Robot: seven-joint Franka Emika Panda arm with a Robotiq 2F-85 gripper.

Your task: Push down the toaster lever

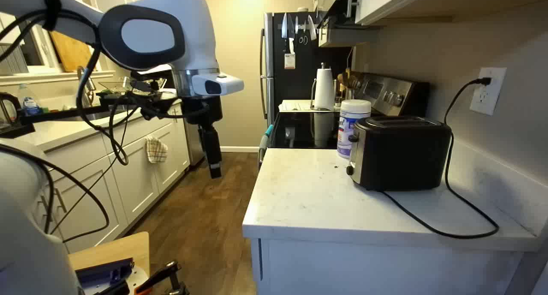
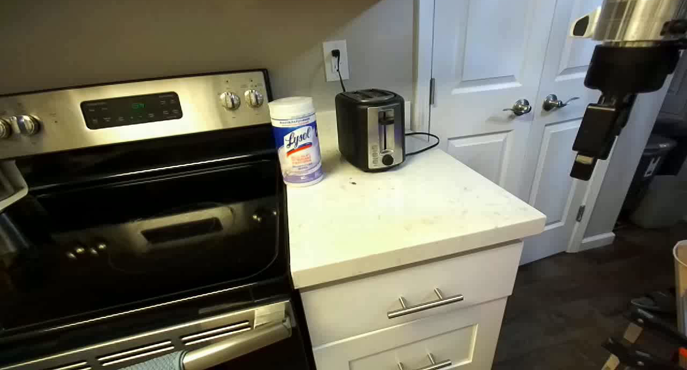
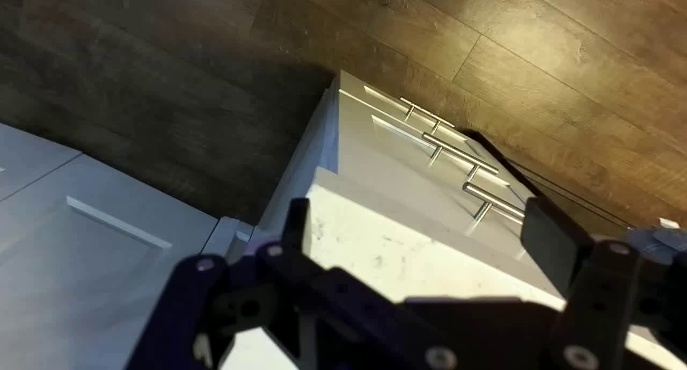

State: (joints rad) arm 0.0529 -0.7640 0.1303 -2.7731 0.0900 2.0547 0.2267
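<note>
The black boxy toaster point(image 1: 402, 153) stands upright on the white counter point(image 1: 299, 192), and it also shows in an exterior view point(image 2: 354, 133). Its lever point(image 1: 353, 138) is a small dark tab near the top of the narrow end face; it also shows high in its slot in an exterior view point(image 2: 386, 118). A round dark knob point(image 2: 387, 159) sits below it. My gripper point(image 1: 215, 171) hangs pointing down, apart from the toaster and off the counter's side. It also shows in an exterior view point(image 2: 582, 168). In the wrist view the gripper point(image 3: 424, 233) is open and empty; the toaster is out of view there.
A white cylindrical Lysol container point(image 2: 298, 144) stands beside the toaster, close to the stove point(image 2: 161, 225). The toaster's black cord point(image 1: 454, 235) loops over the counter to the wall outlet point(image 1: 488, 91). Drawer handles point(image 2: 424, 305) stick out below the counter edge.
</note>
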